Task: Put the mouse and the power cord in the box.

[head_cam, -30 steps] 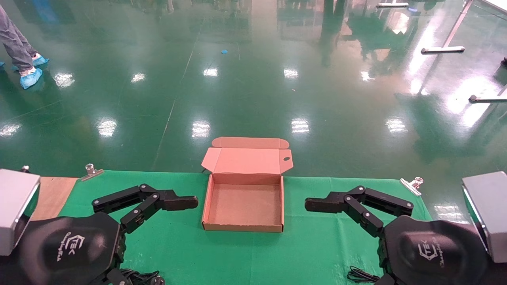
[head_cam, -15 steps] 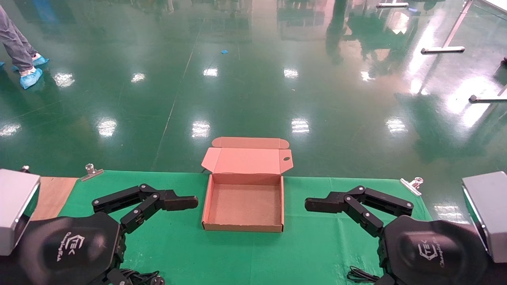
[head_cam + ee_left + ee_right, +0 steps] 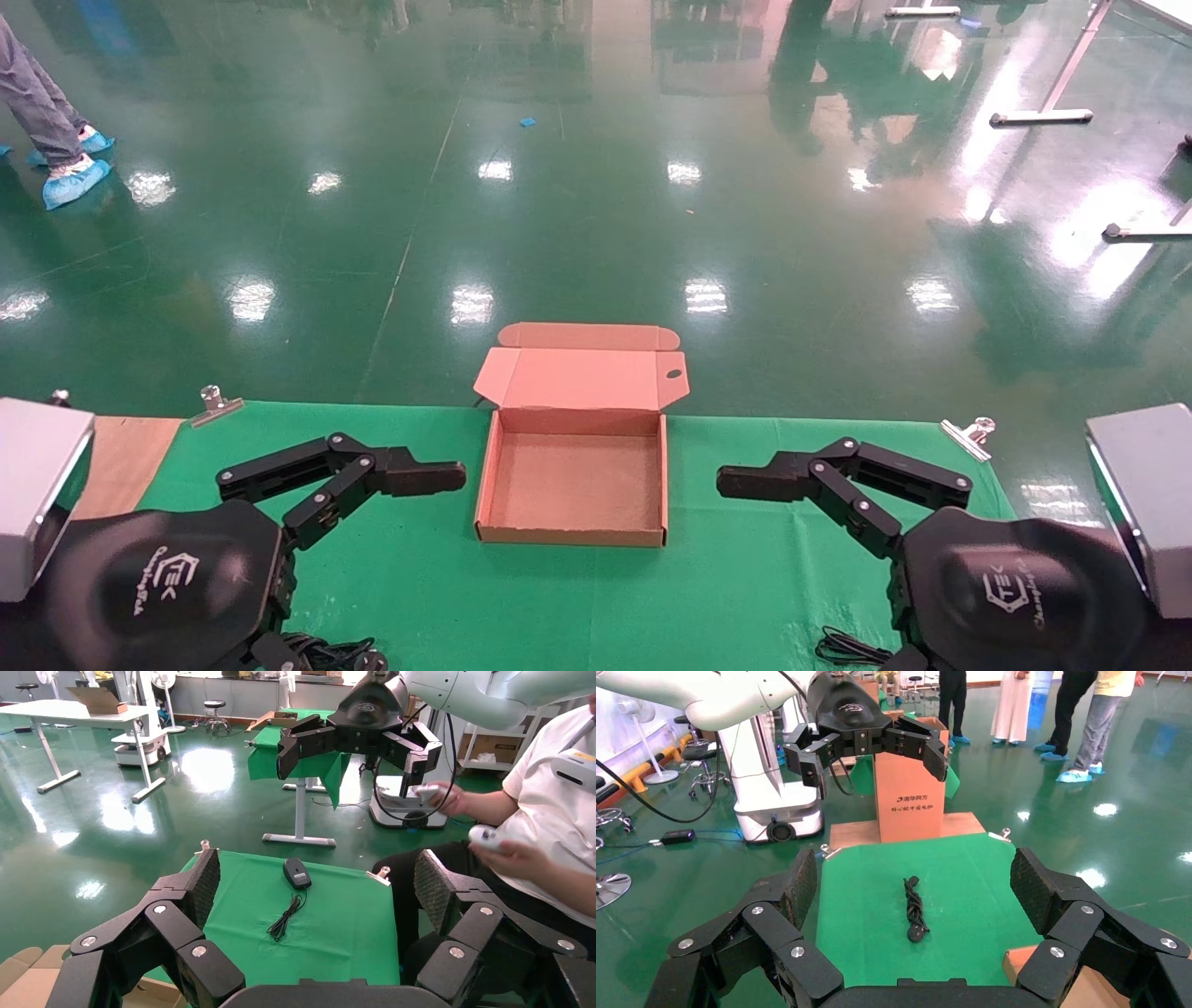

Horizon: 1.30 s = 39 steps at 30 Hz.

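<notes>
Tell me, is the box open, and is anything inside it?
Open and empty. The box has its lid folded back, and only its bare cardboard floor shows inside.

The box was plain brown cardboard, matt and slightly fibrous inside, and it sat on a matt green cloth that covered a table whose bare wood showed at one corner beside a shiny metal clip. The mouse looked like smooth black plastic, the power cord like dull black rubbery cable. Both gripper shells were matt black plastic with rough, textured finger pads, and the green floor was highly glossy.
</notes>
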Motion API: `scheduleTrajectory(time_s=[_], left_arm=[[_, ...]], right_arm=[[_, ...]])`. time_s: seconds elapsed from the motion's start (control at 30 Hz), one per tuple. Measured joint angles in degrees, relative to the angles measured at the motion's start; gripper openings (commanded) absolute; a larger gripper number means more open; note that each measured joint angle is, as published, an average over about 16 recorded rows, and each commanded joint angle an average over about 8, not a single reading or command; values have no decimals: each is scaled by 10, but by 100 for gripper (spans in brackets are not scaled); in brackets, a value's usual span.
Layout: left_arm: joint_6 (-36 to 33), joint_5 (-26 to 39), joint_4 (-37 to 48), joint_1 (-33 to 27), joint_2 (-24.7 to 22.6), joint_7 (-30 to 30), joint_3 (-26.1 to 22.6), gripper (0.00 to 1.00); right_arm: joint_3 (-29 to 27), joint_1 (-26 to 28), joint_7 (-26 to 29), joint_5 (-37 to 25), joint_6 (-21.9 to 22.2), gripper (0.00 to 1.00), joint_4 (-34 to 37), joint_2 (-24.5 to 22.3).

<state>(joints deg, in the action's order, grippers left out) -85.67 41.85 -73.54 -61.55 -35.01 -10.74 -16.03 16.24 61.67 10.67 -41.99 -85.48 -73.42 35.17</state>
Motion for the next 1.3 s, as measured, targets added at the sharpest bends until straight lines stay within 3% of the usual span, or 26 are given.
scheduleTrajectory(time_s=[0.33,0.57,0.97,1.3], left_arm=[[-3,12,-4,-4,3,1,-4,100],[-16,66,-13,-25,9,5,-27,100],[-39,255,14,-86,4,36,-123,100],[-23,433,107,-144,-44,113,-206,100]], right_arm=[[3,8,-5,-12,-3,100,-7,-1],[30,38,-8,-77,-15,100,-21,-6],[165,148,-15,-318,-41,100,-37,5],[298,226,-11,-519,-35,100,-31,50]])
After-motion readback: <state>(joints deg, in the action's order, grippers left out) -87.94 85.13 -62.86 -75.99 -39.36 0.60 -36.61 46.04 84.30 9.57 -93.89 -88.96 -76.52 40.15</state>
